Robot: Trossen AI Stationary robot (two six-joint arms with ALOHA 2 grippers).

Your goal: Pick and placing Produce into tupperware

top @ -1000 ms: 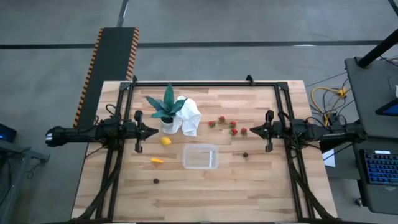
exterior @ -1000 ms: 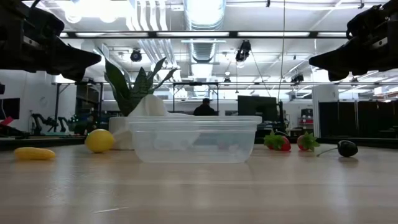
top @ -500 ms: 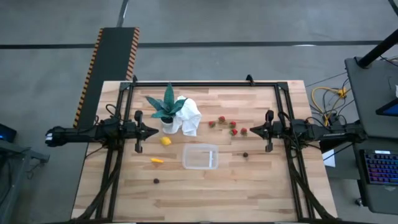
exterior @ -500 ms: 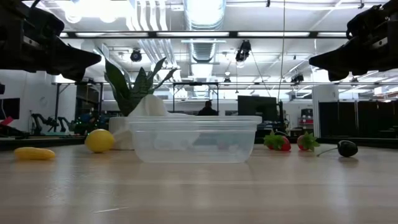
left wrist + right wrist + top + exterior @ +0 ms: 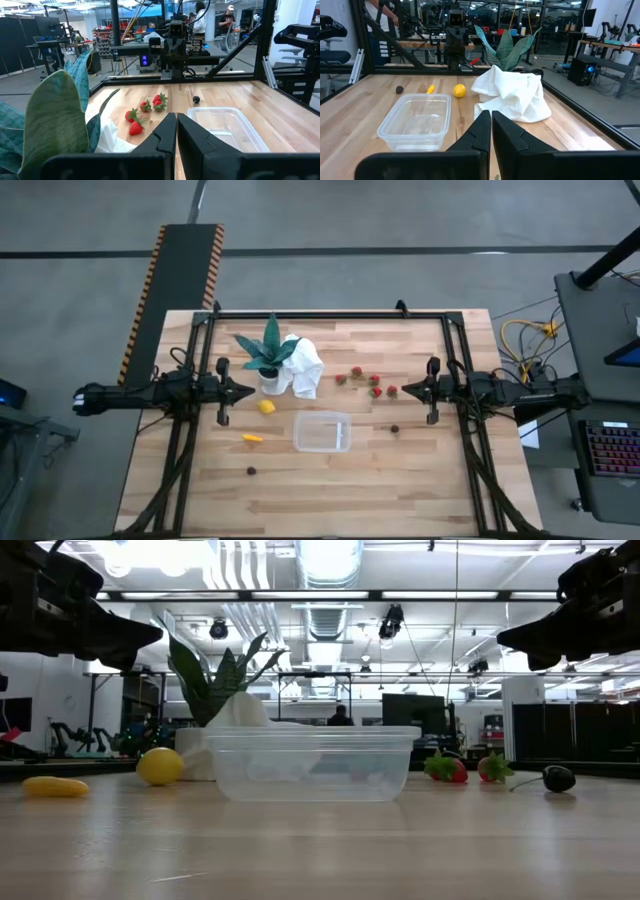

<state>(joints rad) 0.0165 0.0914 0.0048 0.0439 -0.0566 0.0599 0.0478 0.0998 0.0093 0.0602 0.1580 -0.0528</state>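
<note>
The left gripper (image 5: 246, 391) and right gripper (image 5: 407, 390), both closed and empty, hover above the table's (image 5: 400, 480) side edges, arms level and pointing inward. Between them stands the empty tupperware (image 5: 322, 432), strawberries (image 5: 372, 384) beyond it, lemon (image 5: 266, 407) toward the left.

Open table (image 5: 400, 470) around tupperware (image 5: 322, 432)

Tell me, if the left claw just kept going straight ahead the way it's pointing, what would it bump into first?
Probably the right gripper, which faces the shut left gripper. It hangs above the table at about the same level, though exact height is hard to judge.
</note>
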